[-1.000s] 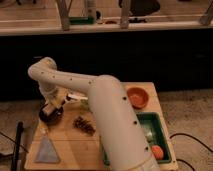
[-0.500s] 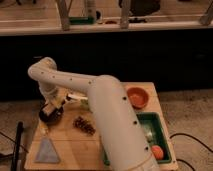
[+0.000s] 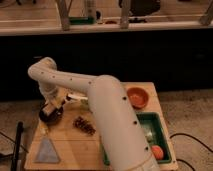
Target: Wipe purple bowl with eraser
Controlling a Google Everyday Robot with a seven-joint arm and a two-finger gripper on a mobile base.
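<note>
The purple bowl (image 3: 50, 116) is a small dark round bowl at the left of the wooden table (image 3: 65, 145). My gripper (image 3: 53, 106) hangs right over the bowl at the end of the long white arm (image 3: 100, 110). A small tan block, the eraser (image 3: 48, 111), shows at the gripper's tip, up above the bowl. The gripper and arm hide part of the bowl.
An orange bowl (image 3: 137, 96) sits at the table's far right. A dark brown crumbly cluster (image 3: 84, 125) lies mid-table. A grey-blue triangular piece (image 3: 47, 151) lies at front left. A green tray (image 3: 155, 135) with an orange ball (image 3: 158, 152) is at right.
The gripper has stayed still over the purple bowl; the rest of the scene is unchanged.
</note>
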